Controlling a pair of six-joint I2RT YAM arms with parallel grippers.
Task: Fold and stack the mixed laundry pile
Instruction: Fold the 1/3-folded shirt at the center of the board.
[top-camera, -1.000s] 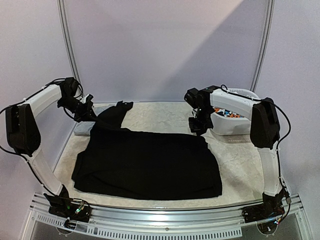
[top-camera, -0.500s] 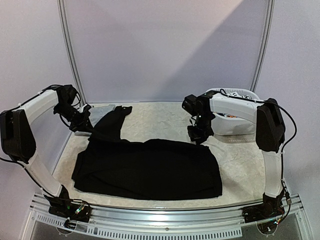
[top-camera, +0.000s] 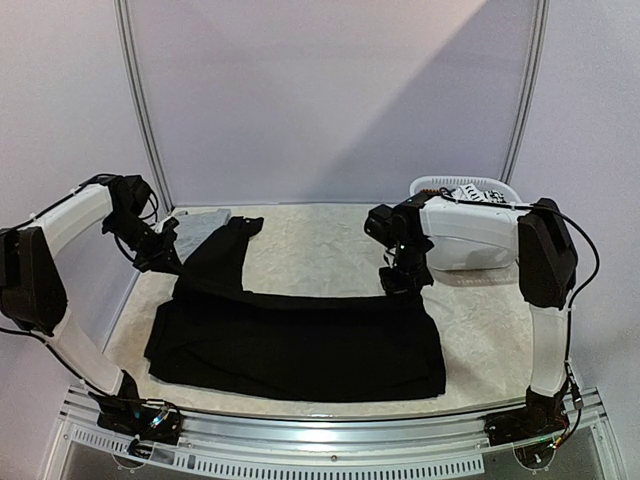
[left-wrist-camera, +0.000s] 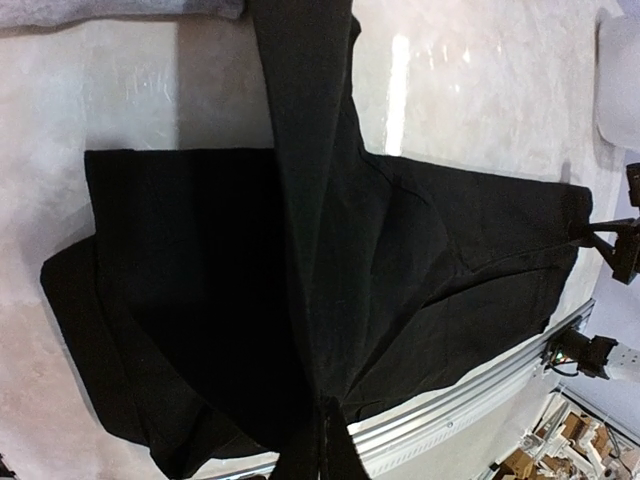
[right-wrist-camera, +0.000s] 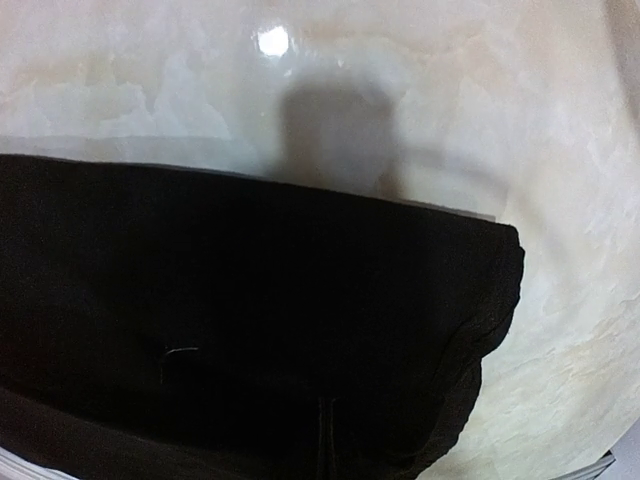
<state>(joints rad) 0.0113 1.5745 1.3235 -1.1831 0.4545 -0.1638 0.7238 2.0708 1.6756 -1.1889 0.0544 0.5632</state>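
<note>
The large black long-sleeved garment (top-camera: 300, 345) is spread across the table with its far edge held up, with one sleeve (top-camera: 225, 250) stretched toward the far left. My left gripper (top-camera: 165, 262) is shut on the cloth where that sleeve joins the body; in the left wrist view the gripper (left-wrist-camera: 330, 440) pinches the black garment (left-wrist-camera: 200, 250). My right gripper (top-camera: 405, 285) is shut on the garment's far right corner, and the right wrist view shows the gripper (right-wrist-camera: 322, 440) sunk in the black cloth (right-wrist-camera: 250, 300). The light grey top (top-camera: 200, 228) lies at the far left. The printed piece (top-camera: 470, 193) sits in the basket.
The white plastic laundry basket (top-camera: 430, 183) stands at the far right, partly behind my right arm. The grey top's edge (left-wrist-camera: 100, 8) shows in the left wrist view. A metal rail (top-camera: 330, 425) runs along the table's near edge. Frame posts stand at the back corners.
Both grippers have moved toward the near side and lower, still holding the cloth. The garment's far edge has come nearer, and the sleeve now lies stretched out.
</note>
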